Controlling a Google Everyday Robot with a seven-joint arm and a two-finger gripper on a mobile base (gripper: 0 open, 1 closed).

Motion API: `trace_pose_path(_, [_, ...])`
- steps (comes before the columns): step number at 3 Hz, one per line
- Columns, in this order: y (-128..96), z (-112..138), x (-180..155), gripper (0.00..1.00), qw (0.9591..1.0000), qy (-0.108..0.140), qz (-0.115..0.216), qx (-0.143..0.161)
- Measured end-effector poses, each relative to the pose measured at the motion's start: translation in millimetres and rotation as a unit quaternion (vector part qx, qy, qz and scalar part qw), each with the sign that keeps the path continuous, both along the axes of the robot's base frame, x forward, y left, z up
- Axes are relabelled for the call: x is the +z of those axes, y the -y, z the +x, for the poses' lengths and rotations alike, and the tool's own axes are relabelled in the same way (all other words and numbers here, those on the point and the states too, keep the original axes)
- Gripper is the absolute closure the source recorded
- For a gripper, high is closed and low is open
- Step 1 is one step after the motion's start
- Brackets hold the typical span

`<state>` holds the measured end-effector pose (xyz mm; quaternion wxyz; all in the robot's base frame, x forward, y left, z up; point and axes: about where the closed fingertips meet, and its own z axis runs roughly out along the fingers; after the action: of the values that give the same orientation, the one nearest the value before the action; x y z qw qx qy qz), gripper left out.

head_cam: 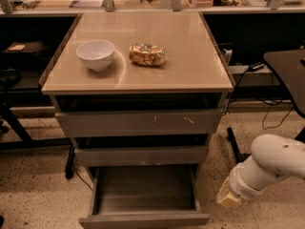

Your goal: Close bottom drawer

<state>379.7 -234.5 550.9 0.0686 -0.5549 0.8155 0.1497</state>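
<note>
- While the bottom drawer (143,194) stands pulled far out at the foot of the cabinet (181,70), its tray looks bare and its front lies close to the lower picture edge, so the closing is not yet done.
- The gripper (228,197) hangs low at the right of the cabinet, just beside the drawer's right front corner but apart from it. Whether it is spread or pressed together I cannot tell.
- I judge that a push from this side place would meet the corner or the side wall, not the front. The drawer may then twist on its rails and jam.
- To reach the front, the gripper must pass around that corner. If the path is too tight, it may knock the corner or dip into the tray and be caught under the middle drawer (140,155).
- The front is plain and without a handle, so a contact far from its middle may slide off.
- A push placed too high would touch the middle drawer instead.
- Before the cabinet the floor (38,194) seems open, which gives room for the approach.
- At the right of the cabinet a black bar (232,144) and cables (271,118) lie near the arm and could snag it.
- On top of the cabinet a bowl (95,54) and a snack bag (147,54) rest well apart from the work.
</note>
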Motion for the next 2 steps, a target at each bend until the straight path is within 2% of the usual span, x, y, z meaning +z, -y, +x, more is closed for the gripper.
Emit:
trace_pose_path(1, [-2.7,11.9,-80.0,1.00,0.9995,-0.017,0.014,-0.021])
trace_pose_path(2, [-4.2,21.6,-131.6,1.00,0.9981,-0.035,0.035,-0.035])
